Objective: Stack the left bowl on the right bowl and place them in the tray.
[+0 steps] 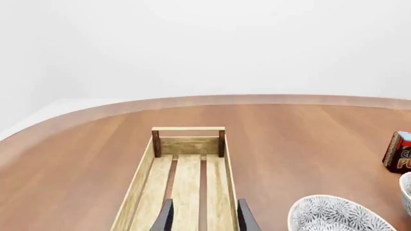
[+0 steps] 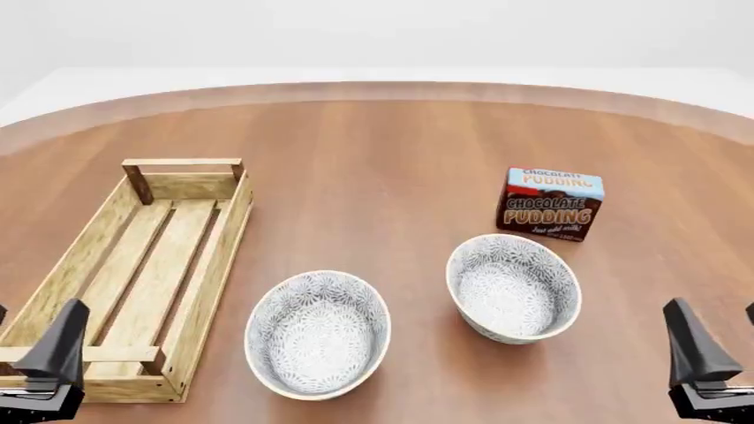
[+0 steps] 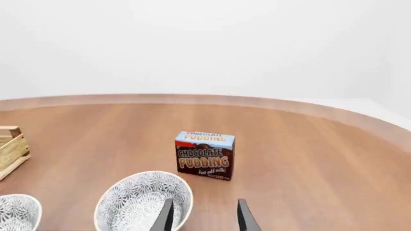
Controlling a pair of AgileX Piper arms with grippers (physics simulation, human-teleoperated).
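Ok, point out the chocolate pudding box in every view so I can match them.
Front view: chocolate pudding box stands upright right of centre, just beyond the right bowl.
Left wrist view: only its edge shows, cut off by the picture border.
Right wrist view: whole box, mid-picture, label readable.
Shared landmark: the right bowl, beside the box in all three views.

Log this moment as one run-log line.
stage: start | left bowl, right bowl: apart on table, unstacked | tray: holds nothing | both jaws open, holding nothing
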